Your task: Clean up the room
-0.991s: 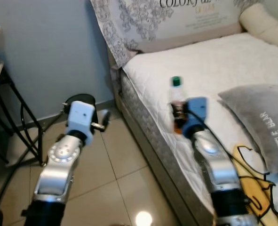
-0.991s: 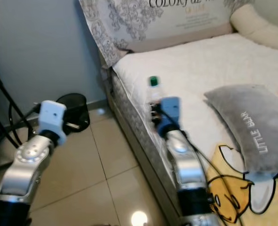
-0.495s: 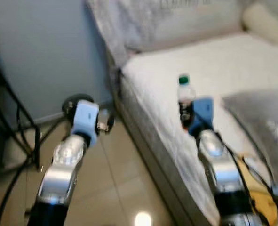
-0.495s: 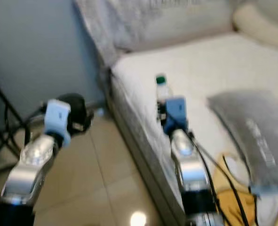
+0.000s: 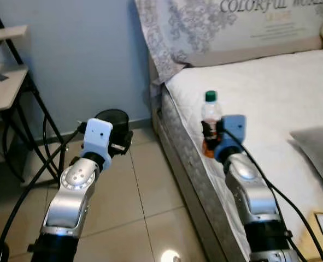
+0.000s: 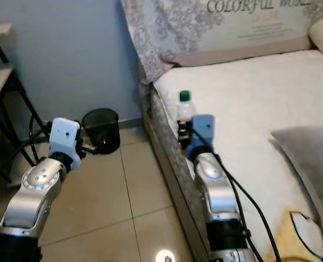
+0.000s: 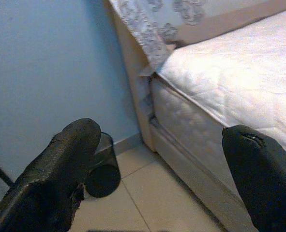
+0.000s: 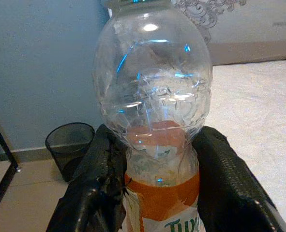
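Beside bed point(image 5: 259, 93): clear bottle point(image 5: 210, 123) (green cap, orange label), upright.

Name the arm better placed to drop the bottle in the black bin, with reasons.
Right. The right hand is shut on the bottle above the bed's edge. The left hand is open and empty, though nearer the bin.

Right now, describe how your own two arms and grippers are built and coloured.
Both arms are silver metal with rounded, disc-shaped joints and black cuffs near the body. The left arm ends in a pale blue, boxy wrist block, the right arm in a blue one. Black cables run along both arms. The fingers are thick, black and rough-textured with rounded tips.
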Controlling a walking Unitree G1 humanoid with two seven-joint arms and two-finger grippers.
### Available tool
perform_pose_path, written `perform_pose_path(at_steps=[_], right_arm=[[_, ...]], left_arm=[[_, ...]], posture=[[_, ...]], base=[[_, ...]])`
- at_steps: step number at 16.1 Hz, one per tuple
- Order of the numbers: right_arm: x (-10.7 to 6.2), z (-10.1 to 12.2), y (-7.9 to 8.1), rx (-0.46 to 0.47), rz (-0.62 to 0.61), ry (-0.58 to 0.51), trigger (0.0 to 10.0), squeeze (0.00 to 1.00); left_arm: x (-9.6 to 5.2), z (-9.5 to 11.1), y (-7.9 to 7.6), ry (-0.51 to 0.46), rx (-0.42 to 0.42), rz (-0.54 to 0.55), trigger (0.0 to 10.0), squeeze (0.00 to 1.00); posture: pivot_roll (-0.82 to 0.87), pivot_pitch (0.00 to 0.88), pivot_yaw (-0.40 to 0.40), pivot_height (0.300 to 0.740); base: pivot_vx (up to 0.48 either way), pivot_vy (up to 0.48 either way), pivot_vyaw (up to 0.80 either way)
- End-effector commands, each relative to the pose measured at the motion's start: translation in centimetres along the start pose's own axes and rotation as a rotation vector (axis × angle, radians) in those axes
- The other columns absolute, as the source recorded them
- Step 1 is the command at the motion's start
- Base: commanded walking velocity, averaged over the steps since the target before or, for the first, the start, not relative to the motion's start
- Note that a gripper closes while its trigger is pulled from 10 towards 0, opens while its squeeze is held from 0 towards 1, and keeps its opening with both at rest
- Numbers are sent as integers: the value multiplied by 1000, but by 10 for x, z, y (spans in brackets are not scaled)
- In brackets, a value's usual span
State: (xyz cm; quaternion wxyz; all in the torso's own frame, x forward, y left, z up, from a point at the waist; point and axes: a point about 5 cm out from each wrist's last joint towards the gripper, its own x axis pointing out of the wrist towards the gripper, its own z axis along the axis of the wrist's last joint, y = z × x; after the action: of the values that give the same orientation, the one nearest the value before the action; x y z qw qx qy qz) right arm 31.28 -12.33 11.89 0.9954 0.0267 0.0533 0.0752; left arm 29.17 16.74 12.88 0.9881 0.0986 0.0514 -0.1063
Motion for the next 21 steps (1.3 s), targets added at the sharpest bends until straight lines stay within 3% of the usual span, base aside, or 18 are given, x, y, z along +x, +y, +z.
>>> perform_pose_path(at_steps=[1, 15, 18, 21], right_arm=[[1, 4, 14, 43, 59, -11, 10000, 0], [1, 5, 13, 62, 74, 7, 10000, 0], [1, 7, 16, 30, 103, -8, 10000, 0], [1, 5, 15, 58, 85, 10, 10000, 0]], left_arm=[[-2, 3, 8, -3, 10, 27, 10000, 0], [0, 5, 5, 6, 18, 8, 10000, 0], [0, 6, 5, 7, 18, 7, 10000, 0], [0, 7, 5, 7, 19, 4, 10000, 0]], posture=[[68, 0, 24, 740], [72, 0, 37, 740], [72, 0, 38, 740], [71, 0, 40, 740]], base=[[285, 0, 0], [284, 0, 113], [282, 0, 0], [280, 0, 510]])
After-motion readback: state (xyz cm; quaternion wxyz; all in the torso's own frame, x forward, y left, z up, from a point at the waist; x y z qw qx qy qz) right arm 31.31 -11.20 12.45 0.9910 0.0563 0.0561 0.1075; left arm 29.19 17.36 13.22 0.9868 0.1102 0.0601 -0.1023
